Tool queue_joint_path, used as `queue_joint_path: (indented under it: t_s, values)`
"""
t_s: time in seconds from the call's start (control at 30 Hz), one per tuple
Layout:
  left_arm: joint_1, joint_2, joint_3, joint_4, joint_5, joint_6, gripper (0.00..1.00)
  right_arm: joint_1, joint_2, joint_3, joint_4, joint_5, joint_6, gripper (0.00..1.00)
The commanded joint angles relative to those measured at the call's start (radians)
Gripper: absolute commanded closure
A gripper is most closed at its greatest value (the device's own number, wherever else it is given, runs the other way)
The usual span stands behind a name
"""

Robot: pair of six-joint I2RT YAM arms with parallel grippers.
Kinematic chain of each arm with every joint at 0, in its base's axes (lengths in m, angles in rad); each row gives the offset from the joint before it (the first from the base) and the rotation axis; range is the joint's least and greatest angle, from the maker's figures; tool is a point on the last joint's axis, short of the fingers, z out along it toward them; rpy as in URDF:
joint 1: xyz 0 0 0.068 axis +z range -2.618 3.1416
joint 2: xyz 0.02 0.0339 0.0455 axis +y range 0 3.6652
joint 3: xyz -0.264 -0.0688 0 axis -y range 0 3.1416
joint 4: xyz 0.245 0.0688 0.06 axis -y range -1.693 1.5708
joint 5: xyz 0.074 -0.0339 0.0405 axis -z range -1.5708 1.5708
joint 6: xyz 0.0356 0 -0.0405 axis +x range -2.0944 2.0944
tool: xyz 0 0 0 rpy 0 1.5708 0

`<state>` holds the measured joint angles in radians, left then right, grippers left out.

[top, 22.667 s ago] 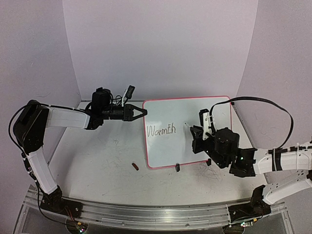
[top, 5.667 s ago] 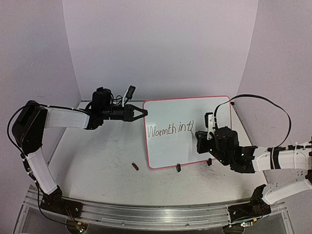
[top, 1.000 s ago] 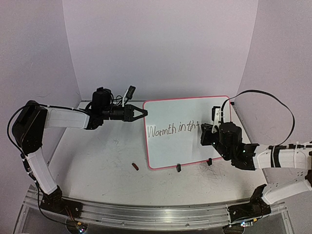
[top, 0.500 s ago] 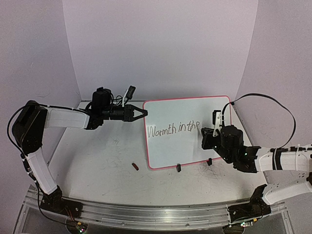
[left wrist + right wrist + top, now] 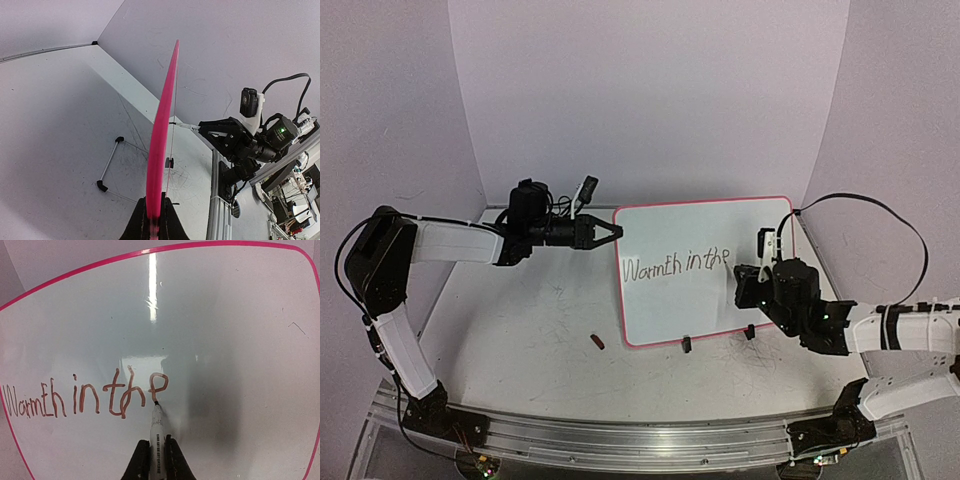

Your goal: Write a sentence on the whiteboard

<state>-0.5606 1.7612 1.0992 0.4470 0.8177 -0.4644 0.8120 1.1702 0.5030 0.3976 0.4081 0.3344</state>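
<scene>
The whiteboard [image 5: 720,230], white with a thin pink frame, stands tilted on two small black clip feet and reads "Warmth in the" in brown ink. My left gripper [image 5: 617,231] is shut on its upper left frame edge; the left wrist view shows the pink edge [image 5: 162,130] end-on between the jaws [image 5: 154,212]. My right gripper [image 5: 744,275] is shut on a white marker [image 5: 157,432]. The marker's tip touches the board [image 5: 235,340] at the bottom of the last letter. The right arm covers the board's lower right part in the top view.
A small brown marker cap [image 5: 597,341] lies on the scuffed grey tabletop left of the board. The clip feet [image 5: 685,344] sit at the board's bottom edge. A wire stand [image 5: 107,167] shows behind the board. White walls enclose the back and sides.
The writing grew from "Warmth" to "Warmth in the" as my right gripper moved rightward along the board. In the last half second the marker barely moved. The left gripper stayed put.
</scene>
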Motion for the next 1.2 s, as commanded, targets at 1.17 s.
queue_joint_path:
  t_s: [1.17]
  values:
    - [-0.036,0.002,0.011,-0.05,0.002,0.033,1.0,-0.079,-0.07,-0.03,0.11,0.002,-0.117,1.0]
